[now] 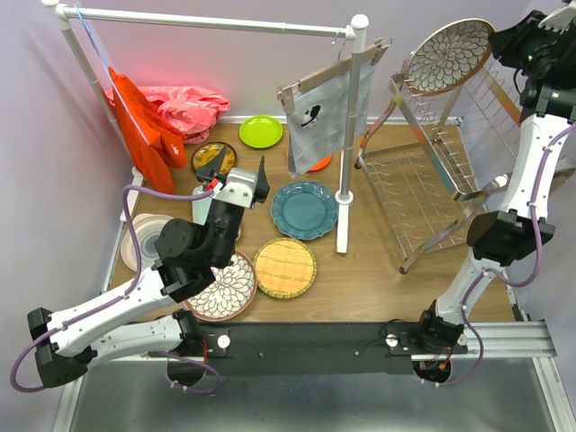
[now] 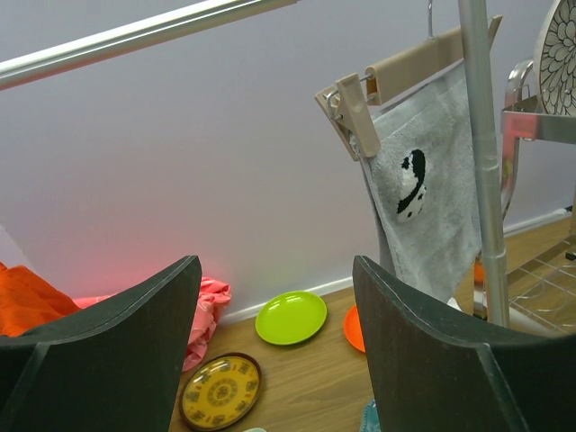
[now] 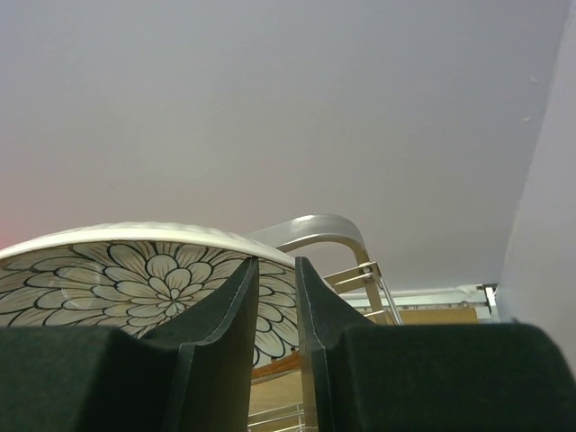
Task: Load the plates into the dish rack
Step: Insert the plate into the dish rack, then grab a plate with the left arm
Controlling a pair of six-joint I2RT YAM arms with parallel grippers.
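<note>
Right gripper [image 3: 276,263] pinches the floral plate [image 1: 450,56] – rim between its jaws – at the dish rack [image 1: 423,193] top; left gripper [image 2: 274,270] spread, empty.

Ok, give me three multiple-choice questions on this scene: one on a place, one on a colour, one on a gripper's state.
1. The floral plate in the right gripper is: A flat on the table; B raised over the dish rack; C hung on the rail.
2. The plate nearest the back wall is: A teal; B lime green; C white.
3. The left gripper is: A shut on a plate; B shut on cloth; C open, empty.
B, held up at the rack's top; B, bright lime; C, fingers apart, nothing between.
</note>
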